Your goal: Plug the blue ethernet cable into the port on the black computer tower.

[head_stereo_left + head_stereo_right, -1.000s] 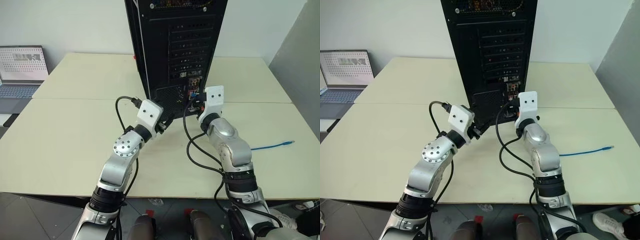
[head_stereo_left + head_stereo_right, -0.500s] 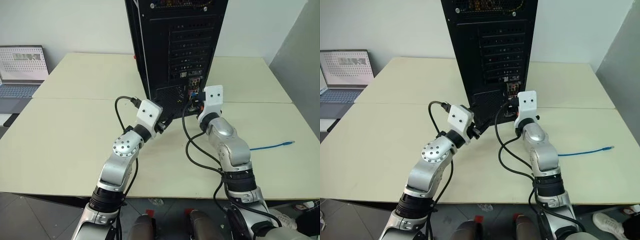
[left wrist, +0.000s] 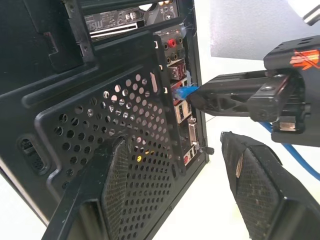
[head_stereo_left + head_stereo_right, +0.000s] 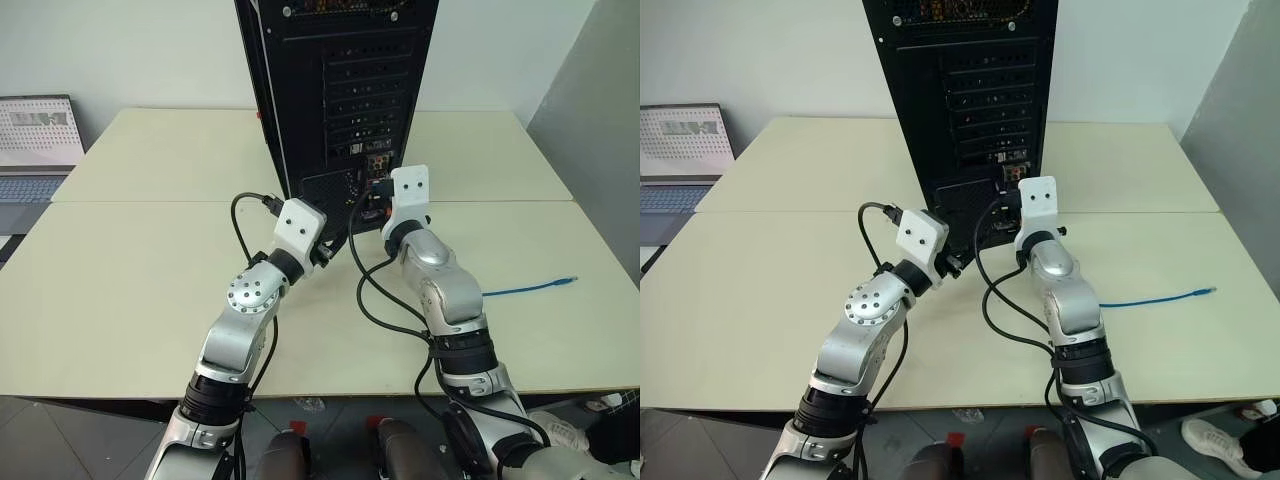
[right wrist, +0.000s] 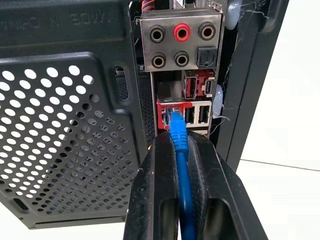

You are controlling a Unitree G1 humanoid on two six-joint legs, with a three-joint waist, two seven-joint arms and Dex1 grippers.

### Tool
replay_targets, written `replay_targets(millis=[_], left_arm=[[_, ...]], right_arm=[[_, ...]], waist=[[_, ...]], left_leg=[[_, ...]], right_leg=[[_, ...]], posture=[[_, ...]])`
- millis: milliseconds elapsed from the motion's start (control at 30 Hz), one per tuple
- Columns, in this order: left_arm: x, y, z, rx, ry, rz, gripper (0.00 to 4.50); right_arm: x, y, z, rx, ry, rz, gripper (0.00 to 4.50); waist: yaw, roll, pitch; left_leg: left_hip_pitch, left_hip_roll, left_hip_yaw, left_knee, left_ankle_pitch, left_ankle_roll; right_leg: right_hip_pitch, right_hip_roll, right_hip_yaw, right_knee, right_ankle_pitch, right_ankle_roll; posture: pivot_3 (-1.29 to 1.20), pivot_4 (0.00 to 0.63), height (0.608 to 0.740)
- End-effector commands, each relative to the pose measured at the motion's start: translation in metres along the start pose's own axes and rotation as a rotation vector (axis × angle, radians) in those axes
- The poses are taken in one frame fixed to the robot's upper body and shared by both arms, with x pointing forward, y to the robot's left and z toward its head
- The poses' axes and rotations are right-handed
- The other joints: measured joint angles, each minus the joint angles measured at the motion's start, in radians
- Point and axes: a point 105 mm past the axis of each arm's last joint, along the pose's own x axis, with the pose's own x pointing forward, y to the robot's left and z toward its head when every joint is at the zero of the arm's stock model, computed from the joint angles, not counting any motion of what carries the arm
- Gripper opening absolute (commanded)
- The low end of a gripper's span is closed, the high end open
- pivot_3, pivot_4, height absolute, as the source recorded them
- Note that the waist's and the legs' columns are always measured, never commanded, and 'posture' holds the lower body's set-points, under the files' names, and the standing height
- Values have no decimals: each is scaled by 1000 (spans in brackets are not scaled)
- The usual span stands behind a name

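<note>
Right wrist view: the right gripper (image 5: pixel 181 150) is clamped on the blue ethernet cable (image 5: pixel 183 175) just behind its plug, the cord running back between the two black fingers. The plug tip sits at the mouth of the red-framed socket on the rear panel of the black computer tower (image 5: pixel 65 100); whether it is fully seated cannot be told. Audio jacks lie above that socket, with further sockets beside it and a perforated vent panel to the side.

Left wrist view: the left gripper (image 3: pixel 180 170) stands with its fingers apart and nothing between them. One finger (image 3: pixel 107 190) lies close against the perforated vent, the other (image 3: pixel 260 185) beyond the tower's edge over the table. The right gripper reaches in from the side, the blue plug at its tip meeting the socket column.

Left eye view: the tower (image 4: pixel 340 90) stands upright on the cream table (image 4: pixel 130 290), rear face toward the robot. Both grippers are at its lower rear, left (image 4: pixel 328 250) beside the vent, right (image 4: pixel 375 205) at the sockets. The cable's free end (image 4: pixel 545 286) trails across the table on the robot's right. A laptop (image 4: pixel 38 140) stands open at the far left
</note>
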Motion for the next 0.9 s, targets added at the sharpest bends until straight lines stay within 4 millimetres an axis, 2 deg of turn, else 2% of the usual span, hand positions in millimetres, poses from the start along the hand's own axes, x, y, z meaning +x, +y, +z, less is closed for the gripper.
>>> replay_targets(millis=[33, 433, 500, 567, 733, 900], left_arm=[[-1, 1, 17, 25, -60, 11, 3008], [-1, 1, 17, 23, -58, 17, 3008], [-1, 2, 16, 24, -58, 18, 3008], [-1, 3, 17, 26, -59, 19, 3008], [-1, 8, 16, 33, -57, 25, 3008], [-3, 14, 16, 33, -46, 26, 3008]], right_arm=[[2, 23, 36, -21, -129, 83, 0], [1, 23, 30, -23, -119, 106, 0], [-1, 18, 27, -33, -111, 111, 700], [-3, 14, 24, -52, -102, 122, 935], [-11, -1, 20, -86, -87, 136, 2008], [-26, -14, 26, -117, -96, 171, 3013]], waist=[[0, 0, 0], [-8, 0, 0], [-8, 0, 0], [-7, 0, 0], [4, 0, 0], [14, 0, 0]], left_leg=[[0, 0, 0, 0, 0, 0], [0, 1, 0, 0, 0, 0], [0, 1, 0, 0, 0, 0], [0, 1, 0, 0, 0, 0], [-1, -1, 0, 0, 0, 0], [-1, -2, -1, 0, 0, 0]], right_leg=[[0, 0, 0, 0, 0, 0], [0, 1, 0, 0, 0, 0], [0, 1, 0, 0, 0, 0], [0, 1, 0, 0, 0, 0], [0, 0, 0, -1, 0, 0], [0, -1, -1, -1, 0, 0]], posture=[[0, 150, 740], [0, 150, 740], [0, 150, 740], [0, 150, 740], [0, 150, 740], [0, 150, 740]])
